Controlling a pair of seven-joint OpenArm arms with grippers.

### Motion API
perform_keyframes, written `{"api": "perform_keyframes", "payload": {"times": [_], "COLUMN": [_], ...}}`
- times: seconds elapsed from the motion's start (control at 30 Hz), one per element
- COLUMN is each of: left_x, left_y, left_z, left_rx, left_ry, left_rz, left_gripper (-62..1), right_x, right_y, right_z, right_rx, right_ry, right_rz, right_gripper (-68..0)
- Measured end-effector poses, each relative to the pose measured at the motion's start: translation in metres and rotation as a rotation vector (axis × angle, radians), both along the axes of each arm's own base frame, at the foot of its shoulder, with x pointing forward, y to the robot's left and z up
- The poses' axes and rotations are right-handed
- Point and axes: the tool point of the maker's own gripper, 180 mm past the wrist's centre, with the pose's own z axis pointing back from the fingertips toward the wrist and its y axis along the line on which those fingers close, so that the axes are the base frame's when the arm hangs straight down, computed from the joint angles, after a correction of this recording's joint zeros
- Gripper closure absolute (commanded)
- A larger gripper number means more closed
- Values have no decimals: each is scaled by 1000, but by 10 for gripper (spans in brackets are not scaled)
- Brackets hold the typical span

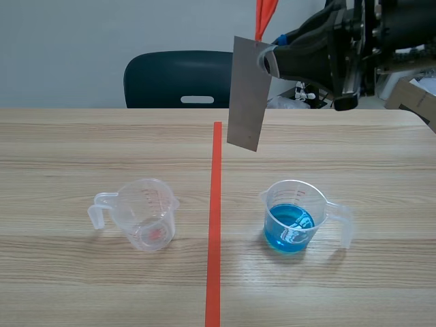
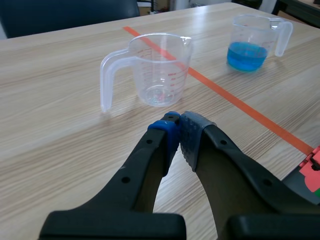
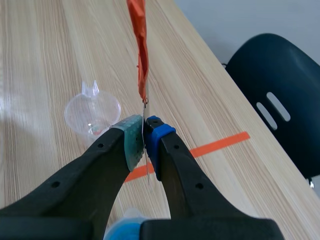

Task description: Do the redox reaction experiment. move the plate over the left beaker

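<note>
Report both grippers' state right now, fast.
Left gripper: jaws closed on nothing, just short of the empty beaker.
Right gripper: jaws closed on the grey plate, held up in the air.

You're in lab-style test room with office touches. Pale wood-grain surface [image 1: 102, 136], orange-red tape line [image 1: 216, 204] down its middle. Two plastic measuring jugs below right gripper [image 1: 262, 60]: clear beaker [image 1: 146, 214], and blue-liquid beaker [image 1: 291, 218]. Dark office chair [image 1: 177, 78] beyond gripper, past surface's far edge, against plain pale wall [image 1: 82, 41]. Cardboard box [image 1: 417, 101] beside right arm.
</note>
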Motion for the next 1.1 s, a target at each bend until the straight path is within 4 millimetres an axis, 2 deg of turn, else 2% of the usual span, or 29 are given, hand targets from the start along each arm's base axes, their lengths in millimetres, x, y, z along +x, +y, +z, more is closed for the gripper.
{"api": "perform_keyframes", "payload": {"times": [0.17, 0.27, 0.37, 0.53, 0.63, 0.8, 1.0, 1.03, 1.1], "left_x": [-18, -31, -35, -23, -10, 7, 7, 8, 8], "left_y": [7, -8, -21, -27, -33, -27, -24, -23, -21], "left_z": [-3, -5, -6, -6, -7, -11, -14, -14, -14], "left_rx": [-31, -43, -55, -84, -86, -80, -76, -76, -74], "left_ry": [-68, -98, -129, -194, -224, -244, -236, -239, -243], "left_rz": [120, 110, 133, 202, 182, 196, 211, 220, 233], "left_gripper": [-28, -28, -28, -30, -30, -30, -34, -54, -145], "right_x": [-3, -6, -6, -11, -16, -17, -10, -8, -5], "right_y": [30, 45, 59, 84, 97, 113, 126, 127, 129], "right_z": [4, 5, 4, 5, 6, 10, -7, -11, -18], "right_rx": [34, 53, 65, 79, 85, 109, 86, 81, 73], "right_ry": [8, 19, 35, 54, 67, 88, 164, 179, 203], "right_rz": [49, 72, 69, 94, 117, 117, 103, 97, 88], "right_gripper": [-6, -6, -6, -6, -6, -6, -6, -6, -6]}}
